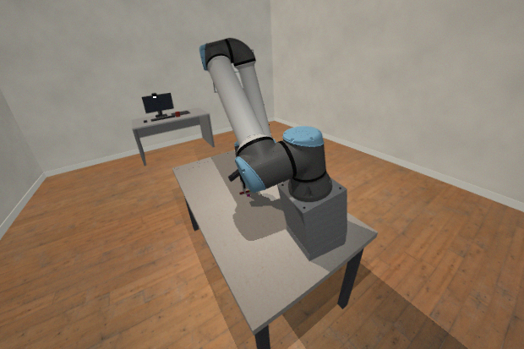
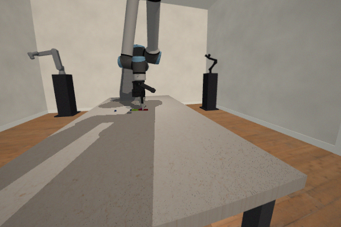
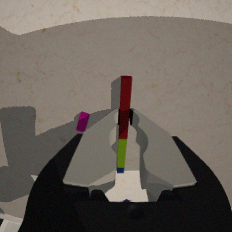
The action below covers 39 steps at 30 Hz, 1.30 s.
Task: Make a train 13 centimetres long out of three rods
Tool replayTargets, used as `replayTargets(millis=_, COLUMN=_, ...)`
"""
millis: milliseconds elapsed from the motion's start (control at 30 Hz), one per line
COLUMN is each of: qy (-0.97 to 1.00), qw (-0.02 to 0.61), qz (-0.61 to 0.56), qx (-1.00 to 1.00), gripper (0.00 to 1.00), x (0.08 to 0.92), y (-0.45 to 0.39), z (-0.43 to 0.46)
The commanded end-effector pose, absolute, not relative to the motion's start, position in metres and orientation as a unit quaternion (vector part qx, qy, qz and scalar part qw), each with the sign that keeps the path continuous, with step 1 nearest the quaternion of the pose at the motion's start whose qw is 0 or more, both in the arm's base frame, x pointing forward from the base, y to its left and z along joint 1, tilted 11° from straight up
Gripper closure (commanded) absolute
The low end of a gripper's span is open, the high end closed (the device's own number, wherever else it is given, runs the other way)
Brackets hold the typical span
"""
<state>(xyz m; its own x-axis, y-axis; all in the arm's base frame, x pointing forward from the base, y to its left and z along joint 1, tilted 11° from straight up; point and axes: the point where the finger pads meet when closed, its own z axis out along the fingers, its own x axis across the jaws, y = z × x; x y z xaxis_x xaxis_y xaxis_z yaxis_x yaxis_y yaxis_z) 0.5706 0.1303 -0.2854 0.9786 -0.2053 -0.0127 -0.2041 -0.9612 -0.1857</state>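
Note:
In the wrist view a red rod (image 3: pixel 124 107), a lime rod (image 3: pixel 121 153) and a small blue rod (image 3: pixel 120 170) lie end to end in one straight line on the table. My gripper (image 3: pixel 124 109) is down at the table and shut on the red rod near its lime end. A magenta rod (image 3: pixel 82 121) lies apart, to the left of the line. In the exterior view the gripper (image 2: pixel 142 105) stands over the red rod (image 2: pixel 143 109), with the lime rod (image 2: pixel 135 110) to its left. A second blue rod (image 2: pixel 115 110) lies further left, alone.
The arm's grey base block (image 1: pixel 315 220) stands on the table close to the rods. Another desk with a monitor (image 1: pixel 157 104) stands at the back wall. Two other arms on black pedestals (image 2: pixel 64 94) stand behind the table.

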Motion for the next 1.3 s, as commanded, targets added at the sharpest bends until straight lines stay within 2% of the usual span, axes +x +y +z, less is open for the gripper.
replayTargets(millis=0, qy=0.103, qw=0.093, qz=-0.004, qx=-0.99, gripper=1.0, x=0.5711, y=0.1302, z=-0.285)
replayTargets(millis=300, qy=0.103, qw=0.093, qz=-0.004, qx=-0.99, gripper=1.0, x=0.5711, y=0.1302, z=-0.285)
replayTargets(millis=800, qy=0.103, qw=0.093, qz=-0.004, qx=-0.99, gripper=0.86, x=0.5711, y=0.1302, z=-0.285)
replayTargets(millis=1267, qy=0.103, qw=0.093, qz=-0.004, qx=-0.99, gripper=0.86, x=0.571, y=0.1299, z=-0.2832)
